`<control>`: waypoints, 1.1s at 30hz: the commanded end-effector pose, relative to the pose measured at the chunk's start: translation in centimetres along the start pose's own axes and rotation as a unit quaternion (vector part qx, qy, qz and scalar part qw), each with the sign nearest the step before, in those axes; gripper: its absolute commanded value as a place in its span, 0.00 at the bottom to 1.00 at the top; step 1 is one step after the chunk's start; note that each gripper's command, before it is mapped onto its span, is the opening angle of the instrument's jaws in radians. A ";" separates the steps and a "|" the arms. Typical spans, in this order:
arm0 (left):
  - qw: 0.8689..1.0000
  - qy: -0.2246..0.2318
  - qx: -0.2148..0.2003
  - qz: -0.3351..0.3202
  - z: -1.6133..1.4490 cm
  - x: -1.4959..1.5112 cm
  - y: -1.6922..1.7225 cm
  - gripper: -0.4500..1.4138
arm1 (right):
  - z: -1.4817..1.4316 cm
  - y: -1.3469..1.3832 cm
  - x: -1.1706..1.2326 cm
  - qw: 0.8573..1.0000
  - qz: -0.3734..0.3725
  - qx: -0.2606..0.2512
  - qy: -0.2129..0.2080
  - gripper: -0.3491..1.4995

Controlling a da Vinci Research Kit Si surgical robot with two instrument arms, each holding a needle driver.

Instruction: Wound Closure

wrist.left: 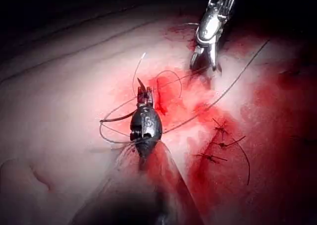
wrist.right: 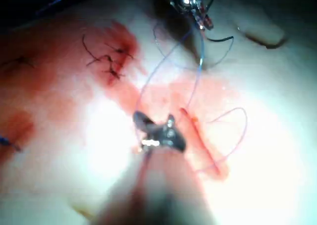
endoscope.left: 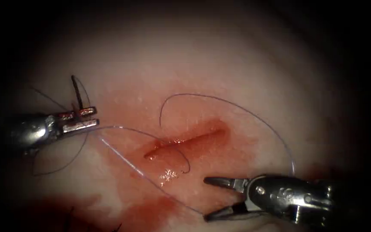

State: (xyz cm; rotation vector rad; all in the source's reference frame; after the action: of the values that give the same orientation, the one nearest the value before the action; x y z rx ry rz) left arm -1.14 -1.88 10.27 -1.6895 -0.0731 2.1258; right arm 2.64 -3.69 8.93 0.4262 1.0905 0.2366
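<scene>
Jaws of left tool (endoscope.left: 82,119) clamp the needle (endoscope.left: 77,93) clear of tissue (endoscope.left: 237,64), left of cut (endoscope.left: 187,143). Right tool (endoscope.left: 209,199) jaws wide, empty; thread (endoscope.left: 237,107) loops between, open tissue around.

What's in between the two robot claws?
In the endoscope view, between the left tool, holding the needle, and the open, empty right tool lie the cut, thread and red fluid.
</scene>
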 end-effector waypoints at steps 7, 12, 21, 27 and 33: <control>1.000 0.000 0.000 0.000 0.06 -0.06 0.02 0.00 | 0.43 0.23 -0.17 1.000 0.007 -0.014 -0.021 0.69; 1.000 0.000 0.000 0.001 0.06 -0.06 0.03 0.00 | 0.58 0.31 -0.40 0.999 0.035 -0.016 -0.028 0.64; 1.000 0.000 0.000 0.001 0.06 -0.07 0.03 0.00 | 0.62 0.39 -0.59 0.996 0.073 -0.021 -0.039 0.55; 1.000 0.000 0.000 0.001 0.06 -0.07 0.02 0.00 | 0.41 0.27 -0.54 0.996 0.076 -0.003 -0.036 0.50; 1.000 -0.001 -0.001 0.001 0.06 -0.08 0.02 0.00 | 0.22 0.19 -0.57 0.997 0.074 0.008 -0.033 0.49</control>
State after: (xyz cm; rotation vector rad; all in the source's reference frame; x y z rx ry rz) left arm -1.14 -1.90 10.30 -1.6892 -0.0713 2.1297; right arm 2.52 -3.78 9.52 0.5292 0.9958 0.3443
